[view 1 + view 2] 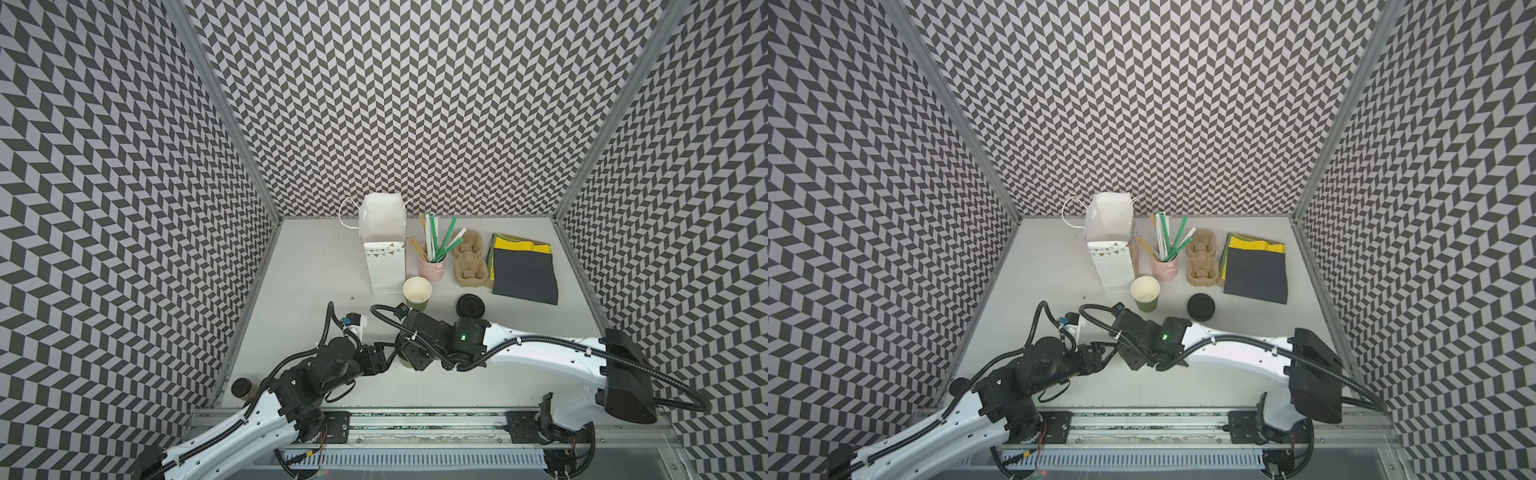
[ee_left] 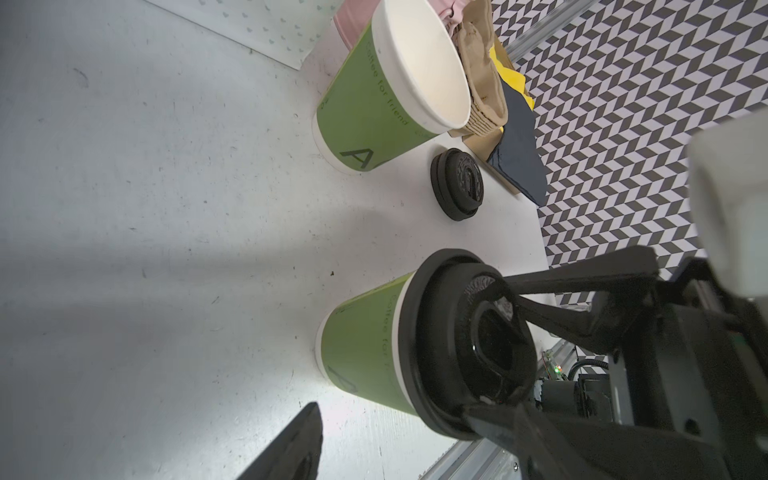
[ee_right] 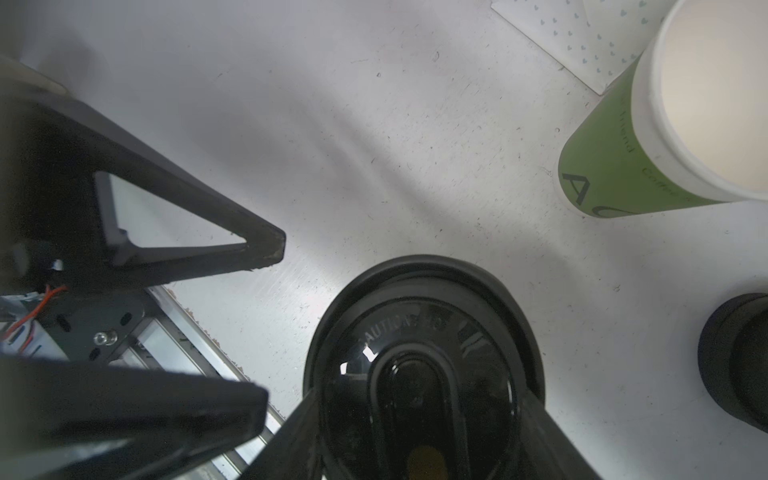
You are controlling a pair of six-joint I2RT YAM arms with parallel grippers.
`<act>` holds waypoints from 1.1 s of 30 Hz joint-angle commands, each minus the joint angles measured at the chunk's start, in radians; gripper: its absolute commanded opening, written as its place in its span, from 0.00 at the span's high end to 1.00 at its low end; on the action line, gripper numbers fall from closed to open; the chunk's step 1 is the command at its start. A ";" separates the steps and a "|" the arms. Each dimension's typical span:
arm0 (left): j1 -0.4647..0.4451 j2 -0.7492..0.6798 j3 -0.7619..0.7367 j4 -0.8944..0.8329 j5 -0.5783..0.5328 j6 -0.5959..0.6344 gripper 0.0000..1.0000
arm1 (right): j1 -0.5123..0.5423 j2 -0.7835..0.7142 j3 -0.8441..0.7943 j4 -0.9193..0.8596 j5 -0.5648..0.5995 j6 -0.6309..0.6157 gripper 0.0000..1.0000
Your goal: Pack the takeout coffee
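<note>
The takeout coffee (image 2: 365,353), a green paper cup with a black lid (image 3: 419,324) on it, stands upright on the table near the front. In both top views only a green sliver of it (image 1: 403,361) shows under the right arm. My right gripper (image 3: 424,399) reaches down over it, its two fingers closed against opposite sides of the lid's rim. My left gripper (image 3: 266,324) stands open just left of the cup, not touching it. One of its fingers (image 2: 295,444) shows in the left wrist view, apart from the cup.
A lidless twin green cup (image 1: 417,293) stands behind, next to a white paper bag (image 1: 384,266). A spare stack of black lids (image 1: 470,306) lies to its right. A pink cup of straws (image 1: 432,266), cardboard cup carriers (image 1: 469,266) and napkins (image 1: 524,270) sit further back.
</note>
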 commanded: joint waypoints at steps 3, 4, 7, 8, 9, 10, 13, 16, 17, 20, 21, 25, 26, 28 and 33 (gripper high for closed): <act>-0.002 0.004 0.026 -0.001 0.010 0.017 0.26 | 0.004 0.064 -0.011 -0.138 -0.106 0.021 0.46; -0.002 0.010 0.021 0.006 0.018 0.015 0.27 | 0.004 0.064 -0.004 -0.143 -0.104 0.018 0.45; -0.003 0.027 0.010 0.018 0.032 0.008 0.27 | 0.004 0.062 0.014 -0.155 -0.098 0.015 0.41; -0.004 0.032 0.007 0.021 0.034 0.008 0.27 | 0.004 0.062 0.019 -0.157 -0.095 0.014 0.41; -0.002 0.036 0.004 0.023 0.037 0.007 0.27 | 0.004 0.062 0.024 -0.159 -0.094 0.013 0.40; -0.002 0.039 0.005 0.026 0.038 0.005 0.26 | 0.004 0.063 0.029 -0.162 -0.091 0.012 0.39; -0.004 0.046 0.003 0.029 0.042 0.003 0.26 | 0.004 0.062 0.039 -0.164 -0.087 0.009 0.36; -0.003 0.055 0.001 0.036 0.050 0.004 0.26 | 0.004 0.065 0.045 -0.166 -0.082 0.009 0.33; -0.004 0.059 0.000 0.039 0.053 0.004 0.27 | 0.004 0.065 0.045 -0.166 -0.083 0.009 0.31; -0.003 0.065 -0.003 0.041 0.057 0.003 0.27 | 0.004 0.061 0.052 -0.164 -0.079 0.009 0.29; -0.003 0.065 -0.005 0.043 0.058 0.002 0.27 | 0.004 0.059 0.056 -0.165 -0.077 0.008 0.29; -0.003 0.063 -0.002 0.042 0.056 0.002 0.27 | 0.004 0.056 0.082 -0.168 -0.077 0.005 0.26; -0.003 0.064 0.000 0.040 0.056 0.002 0.27 | 0.004 0.056 0.088 -0.172 -0.076 0.003 0.26; -0.002 0.065 0.006 0.033 0.052 0.003 0.27 | 0.004 0.054 0.100 -0.178 -0.074 0.001 0.26; -0.003 0.070 0.018 0.021 0.047 0.007 0.27 | 0.004 0.051 0.120 -0.182 -0.069 -0.005 0.24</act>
